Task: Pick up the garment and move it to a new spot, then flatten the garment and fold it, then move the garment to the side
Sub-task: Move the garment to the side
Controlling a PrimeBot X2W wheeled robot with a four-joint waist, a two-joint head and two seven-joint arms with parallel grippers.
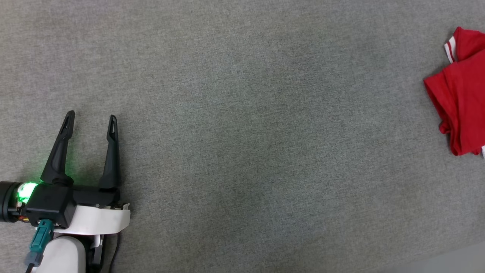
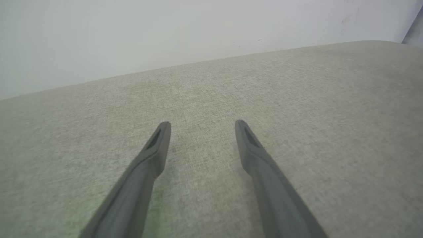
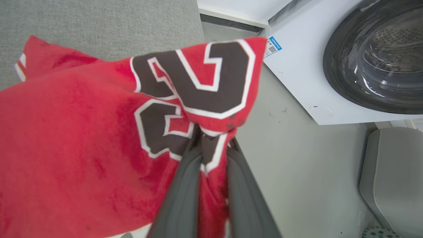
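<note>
Garment (image 3: 66,138), a bright red soft T-shirt with dark white-edged numerals, was bunched near the white washing machine (image 3: 297,86), pinched by the right gripper (image 3: 214,140); left gripper (image 1: 91,116) gaped empty

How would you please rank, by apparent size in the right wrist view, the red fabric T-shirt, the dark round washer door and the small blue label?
1. Red fabric T-shirt, though its nearness to the camera inflates it.
2. Dark round washer door, cut off by the frame.
3. Small blue label.
</note>
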